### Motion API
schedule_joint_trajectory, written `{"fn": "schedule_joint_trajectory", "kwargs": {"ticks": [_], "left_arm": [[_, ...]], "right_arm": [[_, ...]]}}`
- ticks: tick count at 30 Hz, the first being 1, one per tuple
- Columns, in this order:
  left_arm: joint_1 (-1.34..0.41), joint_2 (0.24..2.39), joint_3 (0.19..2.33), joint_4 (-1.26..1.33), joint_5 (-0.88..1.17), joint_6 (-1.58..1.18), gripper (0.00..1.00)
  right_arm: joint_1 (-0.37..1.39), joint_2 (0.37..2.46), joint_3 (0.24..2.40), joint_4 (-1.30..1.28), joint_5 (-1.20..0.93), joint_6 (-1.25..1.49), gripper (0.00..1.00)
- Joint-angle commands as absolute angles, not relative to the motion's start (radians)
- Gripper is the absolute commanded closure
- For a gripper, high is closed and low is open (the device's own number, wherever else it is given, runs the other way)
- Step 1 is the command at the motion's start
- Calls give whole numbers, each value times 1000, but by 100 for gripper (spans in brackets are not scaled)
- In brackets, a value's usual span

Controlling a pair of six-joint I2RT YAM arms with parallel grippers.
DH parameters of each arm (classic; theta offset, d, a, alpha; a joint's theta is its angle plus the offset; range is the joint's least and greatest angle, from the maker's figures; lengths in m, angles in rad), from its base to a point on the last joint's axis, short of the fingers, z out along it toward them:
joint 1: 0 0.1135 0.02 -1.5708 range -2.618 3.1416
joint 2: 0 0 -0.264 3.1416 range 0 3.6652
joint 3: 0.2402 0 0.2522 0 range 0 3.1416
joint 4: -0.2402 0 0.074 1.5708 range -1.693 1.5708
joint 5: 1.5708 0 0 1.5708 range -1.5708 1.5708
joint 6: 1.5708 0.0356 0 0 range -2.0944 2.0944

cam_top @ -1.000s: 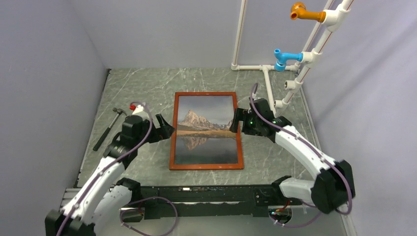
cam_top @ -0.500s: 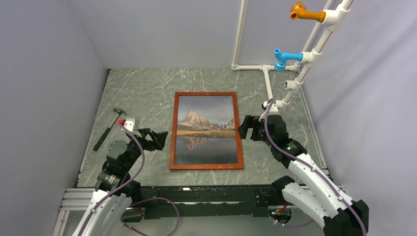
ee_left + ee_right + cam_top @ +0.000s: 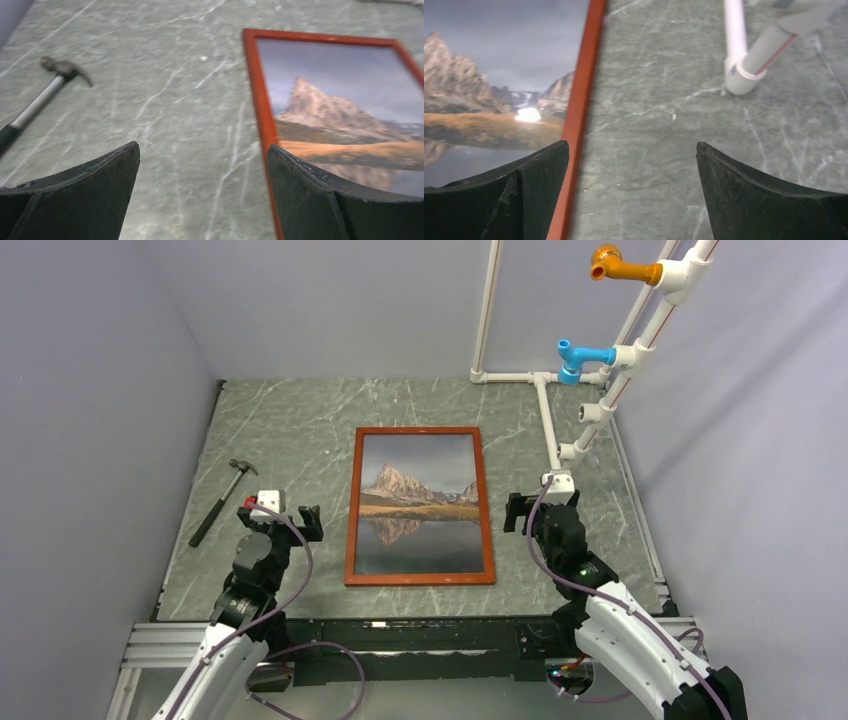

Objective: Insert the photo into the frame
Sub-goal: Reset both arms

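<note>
The photo (image 3: 418, 502) lies face up inside the frame (image 3: 420, 580), flat in the middle of the table (image 3: 300, 410), long sides running from near edge to far edge. The left gripper (image 3: 282, 522) hangs beside the frame's left rail, jaws spread wide and holding nothing. The right gripper (image 3: 543, 512) hangs beside the right rail, equally wide and empty. A hammer (image 3: 218, 502) lies near the left edge, with white pipes (image 3: 548, 420) toward the far right corner
</note>
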State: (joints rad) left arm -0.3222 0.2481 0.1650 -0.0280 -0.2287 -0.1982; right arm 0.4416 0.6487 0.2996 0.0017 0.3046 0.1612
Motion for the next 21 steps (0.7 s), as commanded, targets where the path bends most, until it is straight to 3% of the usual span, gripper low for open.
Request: {"fn": "schedule_joint_trajectory", "kwargs": {"ticks": [1,10,21], "left_arm": [[-322,283,126,111,-426,-100,1],[-321,485,-82,636,-490,130,1],[-174,833,-25,910,-205,183,1]], "right_arm": [[430,613,263,102,480,133,1],[313,683,55,569,516,85,3],[68,1014,12,1057,294,93,4]]}}
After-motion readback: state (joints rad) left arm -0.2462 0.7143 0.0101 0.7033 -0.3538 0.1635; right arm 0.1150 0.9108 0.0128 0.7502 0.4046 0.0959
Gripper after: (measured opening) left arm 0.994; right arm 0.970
